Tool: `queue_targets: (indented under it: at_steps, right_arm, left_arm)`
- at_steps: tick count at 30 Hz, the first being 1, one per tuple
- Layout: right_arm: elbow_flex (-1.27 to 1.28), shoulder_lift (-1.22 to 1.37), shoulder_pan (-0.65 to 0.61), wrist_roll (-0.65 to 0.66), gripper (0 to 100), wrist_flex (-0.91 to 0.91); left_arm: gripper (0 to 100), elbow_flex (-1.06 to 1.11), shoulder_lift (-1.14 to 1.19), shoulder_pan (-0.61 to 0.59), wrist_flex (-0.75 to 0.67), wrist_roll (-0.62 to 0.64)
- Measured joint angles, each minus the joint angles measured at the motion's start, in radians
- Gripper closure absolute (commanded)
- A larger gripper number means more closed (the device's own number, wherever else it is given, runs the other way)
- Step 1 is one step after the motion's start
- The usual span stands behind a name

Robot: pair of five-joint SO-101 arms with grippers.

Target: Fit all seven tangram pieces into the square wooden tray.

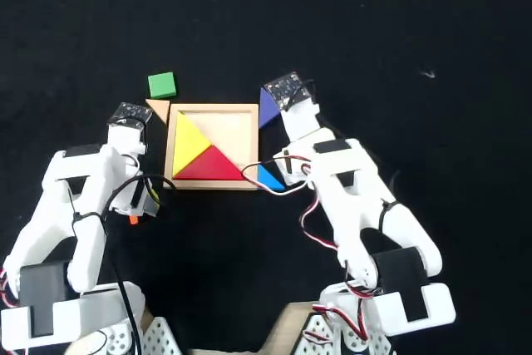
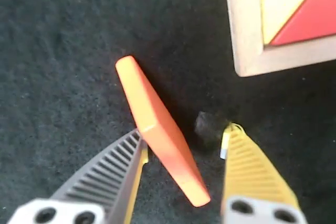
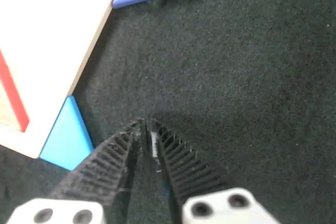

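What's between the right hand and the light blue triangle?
Just bare black cloth. The right wrist view shows the right hand, shut, apart from the light blue triangle, with nothing in the gap.

high: overhead, far | 2 wrists: close, facing table [image 1: 416, 39] | shared: tray [image 1: 214, 108]

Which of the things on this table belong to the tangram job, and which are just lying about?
Part of the job: wooden tray, with the yellow triangle and red triangle in it; outside it, the orange triangle, green square, dark blue triangle and light blue piece.

Lying about: a small dark lump beside the orange triangle; the black cloth underneath.
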Motion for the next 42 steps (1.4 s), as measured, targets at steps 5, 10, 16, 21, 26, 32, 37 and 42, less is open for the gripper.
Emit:
queue_targets:
  at_steps: [5,10,16,21,26,32,37,42]
  right_arm:
    - [0.000,0.000,0.000,0.000,98.7,0.000]
    - [0.000,0.000,0.000,0.000,98.7,0.000]
    - [0.000,0.000,0.000,0.000,98.7,0.000]
    - [0.000,0.000,0.000,0.000,98.7,0.000]
    - [0.000,0.000,0.000,0.000,98.7,0.000]
    - [0.000,0.000,0.000,0.000,98.7,0.000]
    - [0.000,0.000,0.000,0.000,98.7,0.000]
    - [0.000,0.000,0.000,0.000,98.7,0.000]
  left_arm:
    - [84,0.000,0.000,0.000,0.000,0.006]
    - [84,-0.031,0.000,0.000,0.000,0.006]
    - [85,-0.110,0.000,0.002,0.075,0.015]
    - [91,-0.132,0.014,0.046,0.098,0.064]
    - [95,-0.132,0.014,0.086,0.104,0.066]
    - [95,-0.132,0.014,0.083,0.104,0.066]
    - [86,-0.132,0.014,0.083,0.104,0.066]
    - [78,-0.144,0.014,0.051,0.173,0.077]
